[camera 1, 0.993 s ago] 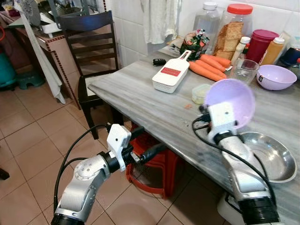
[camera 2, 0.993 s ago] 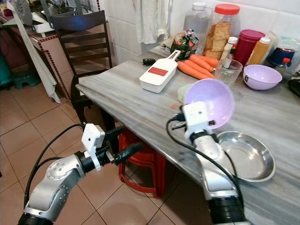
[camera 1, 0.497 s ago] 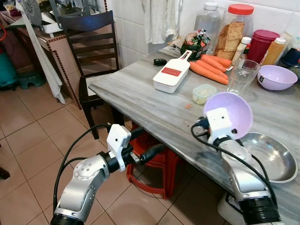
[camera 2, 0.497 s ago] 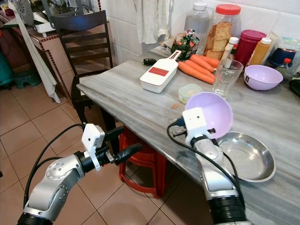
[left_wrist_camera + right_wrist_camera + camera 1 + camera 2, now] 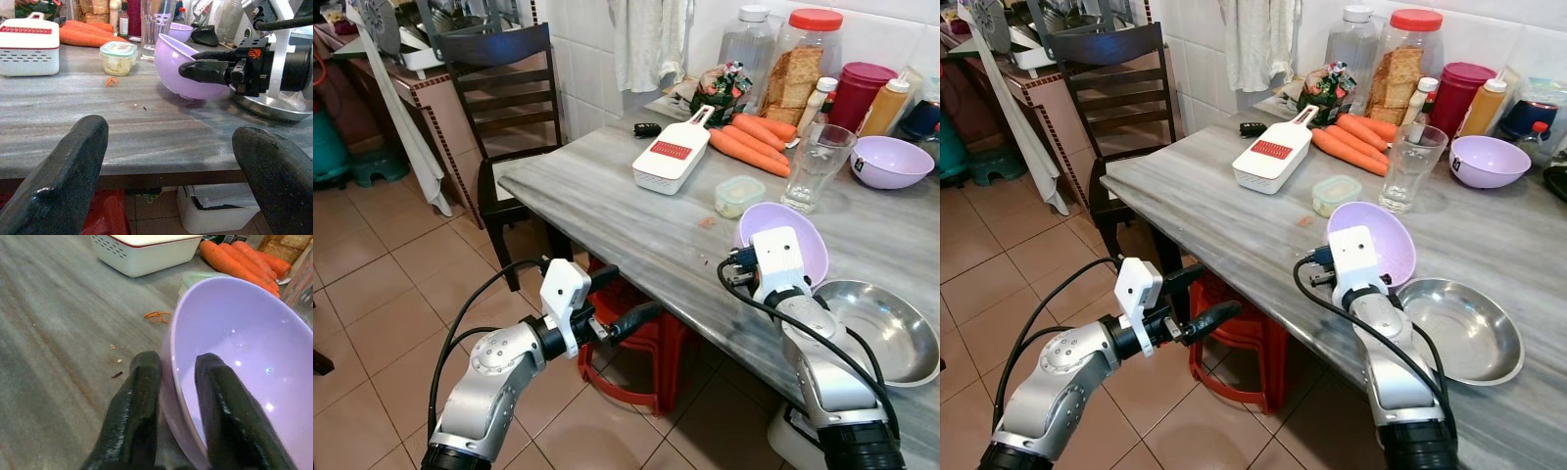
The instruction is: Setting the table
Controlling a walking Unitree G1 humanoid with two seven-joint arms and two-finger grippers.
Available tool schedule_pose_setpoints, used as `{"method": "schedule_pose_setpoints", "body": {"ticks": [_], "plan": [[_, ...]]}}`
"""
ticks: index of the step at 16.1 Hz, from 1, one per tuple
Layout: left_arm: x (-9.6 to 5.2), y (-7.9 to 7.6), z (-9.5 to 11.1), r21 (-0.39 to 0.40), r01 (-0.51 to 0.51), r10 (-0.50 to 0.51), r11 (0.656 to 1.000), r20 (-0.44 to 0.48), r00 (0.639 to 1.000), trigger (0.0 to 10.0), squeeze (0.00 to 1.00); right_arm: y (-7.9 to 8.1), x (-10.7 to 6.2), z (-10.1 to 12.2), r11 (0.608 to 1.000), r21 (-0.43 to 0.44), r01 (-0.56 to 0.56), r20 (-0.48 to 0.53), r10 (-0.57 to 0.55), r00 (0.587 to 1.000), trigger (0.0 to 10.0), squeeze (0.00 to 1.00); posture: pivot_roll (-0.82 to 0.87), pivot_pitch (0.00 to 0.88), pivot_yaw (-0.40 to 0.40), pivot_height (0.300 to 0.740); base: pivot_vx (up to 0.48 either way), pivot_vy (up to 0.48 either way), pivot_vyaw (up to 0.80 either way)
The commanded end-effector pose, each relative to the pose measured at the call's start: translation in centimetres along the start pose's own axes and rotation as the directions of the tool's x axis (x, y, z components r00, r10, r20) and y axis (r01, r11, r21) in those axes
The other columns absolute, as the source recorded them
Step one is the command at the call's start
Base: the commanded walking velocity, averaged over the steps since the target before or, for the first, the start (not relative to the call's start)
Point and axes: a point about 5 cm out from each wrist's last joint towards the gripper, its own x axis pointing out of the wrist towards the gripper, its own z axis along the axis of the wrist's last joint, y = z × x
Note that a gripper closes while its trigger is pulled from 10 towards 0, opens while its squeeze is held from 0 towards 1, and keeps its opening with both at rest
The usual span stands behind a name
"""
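indoors, a grey marble table point(image 5: 607, 211) meets tiled floor point(image 5: 372, 284), chair point(image 5: 504, 93).

A grey streaked stone table point(image 5: 607, 201) ran from the near right toward the far wall, which was faced in white tiles point(image 5: 578, 59) with a pale cloth point(image 5: 646, 39) hanging against it. A dark wooden chair point(image 5: 504, 98) stood at the table's far left end. The floor point(image 5: 372, 284) was laid in beige tiles. Under the table sat a red plastic stool point(image 5: 641, 352). At the far left stood a tiled counter point(image 5: 426, 98).
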Motion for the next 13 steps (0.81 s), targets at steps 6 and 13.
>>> {"method": "schedule_pose_setpoints", "body": {"ticks": [6, 13], "plan": [[0.2, 0.4, -0.2, 0.009, 0.009, -0.009, 1.0, -0.028, 1.0, 10.0, 0.0, -0.6, -0.3, 1.2, 0.999, 0.024, 0.033, 0.025, -0.033, 0.999, 10.0, 1.0, -0.07, 0.0, 0.024, 0.74, 0.0, 0.0, 0.0], [0.3, 0.5, -0.5, 0.011, 0.01, -0.009, 1.0, -0.032, 0.999, 10.0, 0.0, -1.0, -0.3, 3.1, 0.996, 0.066, 0.063, 0.104, -0.07, 0.992, 10.0, 1.0, -0.07, 0.0, 0.024, 0.74, 0.0, 0.0, 0.0]]}}
